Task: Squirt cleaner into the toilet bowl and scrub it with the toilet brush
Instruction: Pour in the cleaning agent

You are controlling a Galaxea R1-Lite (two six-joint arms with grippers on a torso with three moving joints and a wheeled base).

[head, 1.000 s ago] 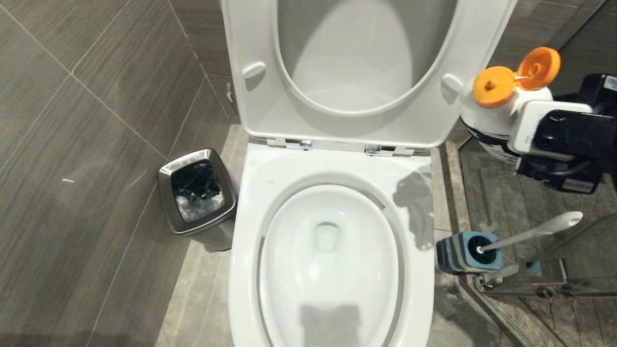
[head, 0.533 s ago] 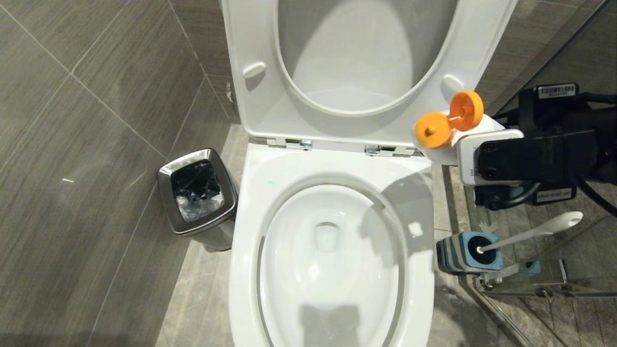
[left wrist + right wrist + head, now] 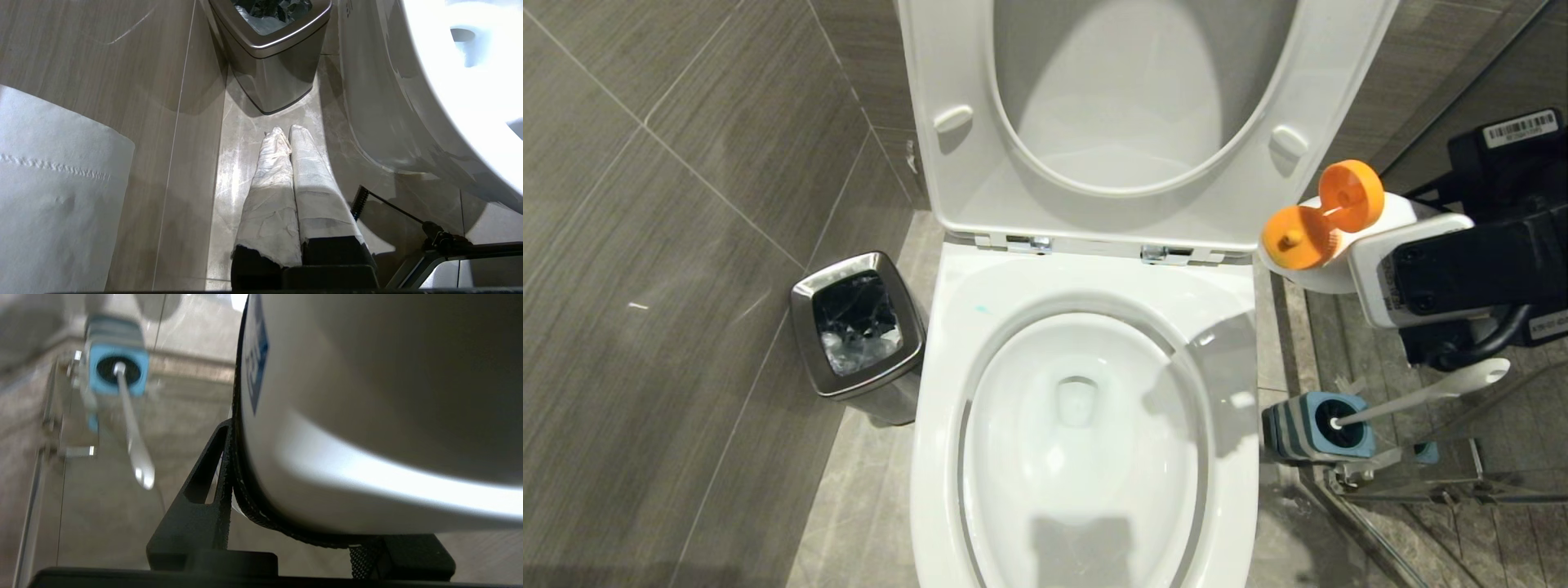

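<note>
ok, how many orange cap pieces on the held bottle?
2. The nozzle disc faces the toilet bowl; the flipped-open lid sits just above it, hinged. Both are on the white bottle in the right pincer.

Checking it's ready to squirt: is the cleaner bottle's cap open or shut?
Open. The orange flip cap is swung back off the orange nozzle top of the white bottle, held by the right gripper.
</note>
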